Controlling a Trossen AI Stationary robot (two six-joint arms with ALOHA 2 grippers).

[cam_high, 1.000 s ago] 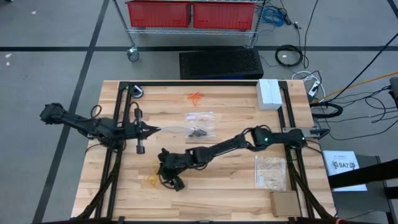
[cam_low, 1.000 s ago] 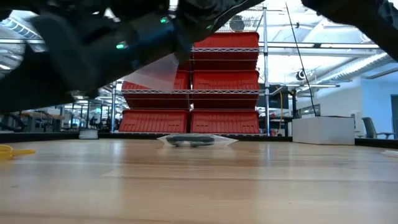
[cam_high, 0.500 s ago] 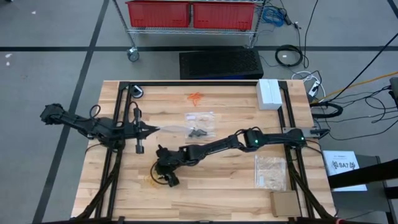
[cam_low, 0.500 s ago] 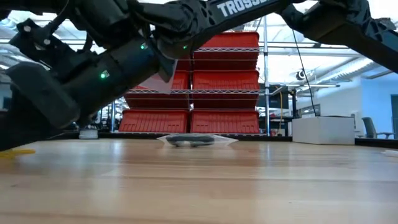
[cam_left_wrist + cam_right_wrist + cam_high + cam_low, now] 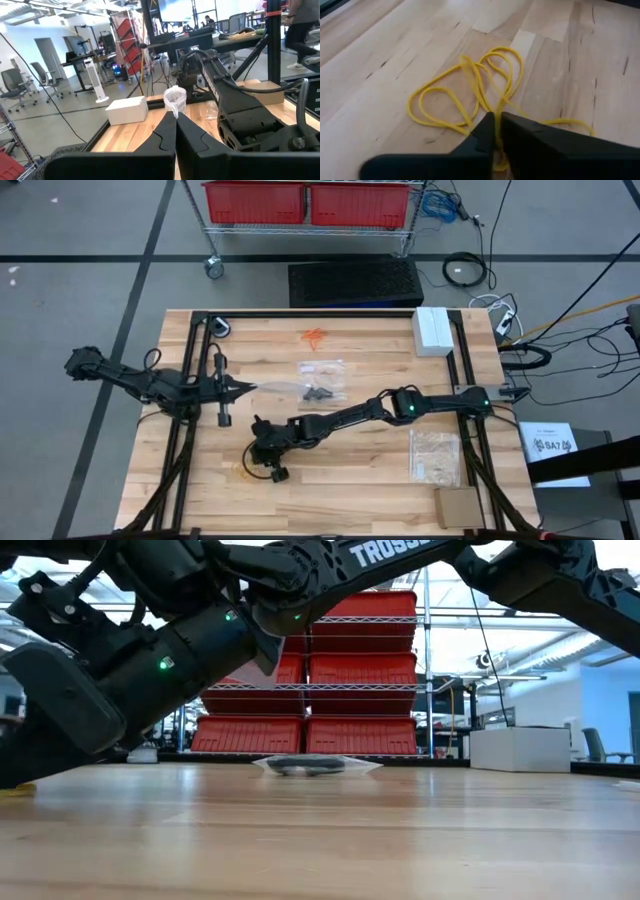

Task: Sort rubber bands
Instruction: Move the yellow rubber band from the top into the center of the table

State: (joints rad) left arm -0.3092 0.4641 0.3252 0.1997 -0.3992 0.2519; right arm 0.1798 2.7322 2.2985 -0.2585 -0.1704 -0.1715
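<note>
Right gripper (image 5: 495, 131) pinches yellow rubber bands (image 5: 470, 90); left gripper (image 5: 175, 131) pinches clear bag (image 5: 175, 100) nearby

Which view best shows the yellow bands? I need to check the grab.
Right wrist view: the yellow bands fill it, right pincer shut on them. The high view shows only a sliver; the low view an edge.

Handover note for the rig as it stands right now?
Right gripper: shut on the yellow rubber bands near the table's front-left, bands still on the wood.
Left gripper: shut on a clear plastic bag, held up at table left.
Orange rubber bands: loose at table back.
Black rubber bands: inside a bag at centre.
Left: bag yellow, then orange.
</note>
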